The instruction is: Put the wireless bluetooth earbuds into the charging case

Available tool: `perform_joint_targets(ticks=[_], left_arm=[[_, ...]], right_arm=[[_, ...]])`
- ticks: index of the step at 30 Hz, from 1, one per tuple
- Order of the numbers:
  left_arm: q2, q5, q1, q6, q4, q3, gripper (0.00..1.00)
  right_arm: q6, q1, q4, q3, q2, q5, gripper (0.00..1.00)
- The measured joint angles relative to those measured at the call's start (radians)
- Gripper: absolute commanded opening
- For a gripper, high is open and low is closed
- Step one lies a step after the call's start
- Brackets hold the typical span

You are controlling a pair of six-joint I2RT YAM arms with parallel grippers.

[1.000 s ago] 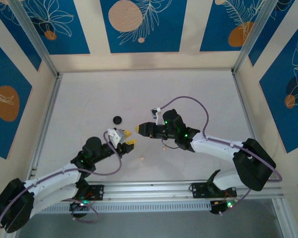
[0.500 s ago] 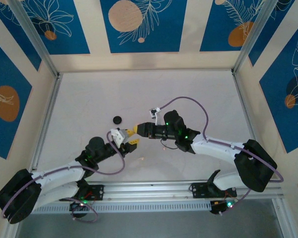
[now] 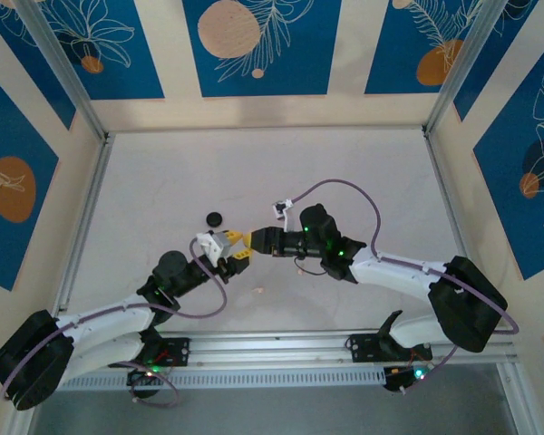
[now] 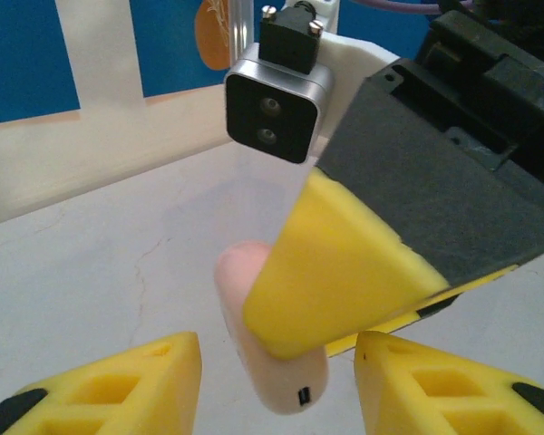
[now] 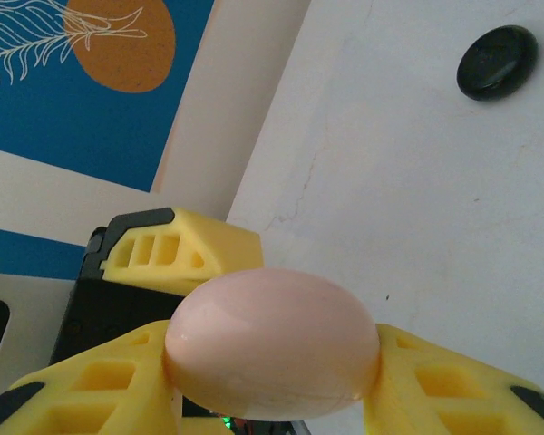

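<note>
My right gripper (image 5: pixel 272 396) clamps the pink case (image 5: pixel 272 343). My left gripper (image 4: pixel 276 385) is open, its fingers either side of the case's near end.

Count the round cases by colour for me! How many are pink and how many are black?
Pale pink round case: 1
Black round case: 1
Total: 2

Probably robotics lab cell: white table (image 3: pixel 363 163), aluminium frame posts (image 3: pixel 63 72), printed blue-orange wall panels (image 3: pixel 299 45) enclosing it.
</note>
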Motion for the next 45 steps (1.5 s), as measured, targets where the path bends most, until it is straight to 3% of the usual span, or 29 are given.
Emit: perform_joint_targets(ticks=[12,17,21,24,30,34,45], left_arm=[[0.023,-0.002,-0.001,-0.012,0.006,0.012,0.44],[0.032,0.032,-0.002,-0.028,0.016,0.017,0.24],[0.033,0.048,-0.003,-0.025,0.021,0.017,0.19],[0.032,0.061,-0.003,-0.027,0.02,0.019,0.17],[0.023,0.105,-0.002,-0.029,0.015,0.028,0.14],[0.036,0.184,0.008,-0.035,0.005,0.05,0.13],[0.148,0.464,0.069,-0.08,0.107,0.09,0.13]], right_arm=[[0.0,0.008,0.016,-0.001,-0.011,-0.027,0.44],[0.0,0.01,0.019,-0.001,-0.011,-0.029,0.45],[0.0,0.01,0.02,-0.006,-0.019,-0.021,0.63],[-0.035,0.012,-0.006,-0.021,-0.058,-0.014,0.68],[-0.18,-0.014,-0.116,-0.065,-0.262,0.034,0.7],[-0.327,-0.09,-0.177,-0.071,-0.389,0.016,0.68],[-0.836,-0.268,-0.299,-0.11,-0.547,-0.243,0.65]])
